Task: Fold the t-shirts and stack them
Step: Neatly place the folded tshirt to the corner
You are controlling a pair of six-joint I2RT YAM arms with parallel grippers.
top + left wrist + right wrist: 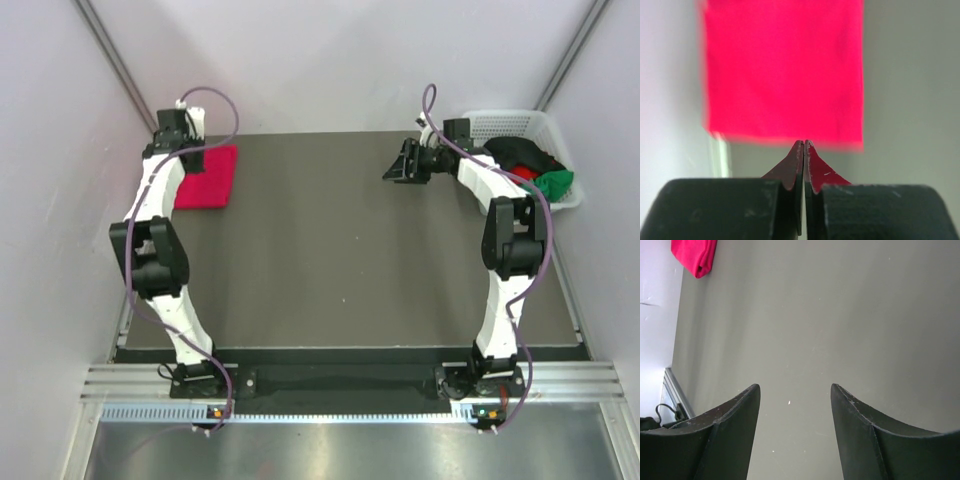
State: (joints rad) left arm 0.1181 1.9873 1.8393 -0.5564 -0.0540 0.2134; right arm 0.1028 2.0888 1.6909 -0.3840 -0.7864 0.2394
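Table [330, 260] from above first: dark top, walls close on the left, back and right. We see the pink shirt [212, 180] folded into a tidy rectangle at the far left corner, its left edge near the table edge and the wall. The left arm [150, 250] reaches up over that edge and covers part of the cloth. At the far right corner sits a white mesh basket [505, 122], tight to the right wall, with a black shirt [520, 152], a red shirt [524, 173] and a green shirt [556, 182] heaped in it. The right gripper [398, 163] hangs just left of the basket, pointing toward the middle. A broad stretch of tabletop lies between the pink shirt and the basket.

Left wrist view: the left gripper [804, 144] has its jaws pressed together tip to tip. The tips meet right at the shirt's nearest edge, which is blurred, so we cannot tell if they touch the cloth. The shirt's side edges run straight. Grey table shows to its right, pale wall to its left.

Right wrist view: the jaws stand wide apart over bare grey tabletop. The folded pink shirt peeks in at the top left corner, well apart from the fingers, and the left wall and a rail [675, 390] run down that side.
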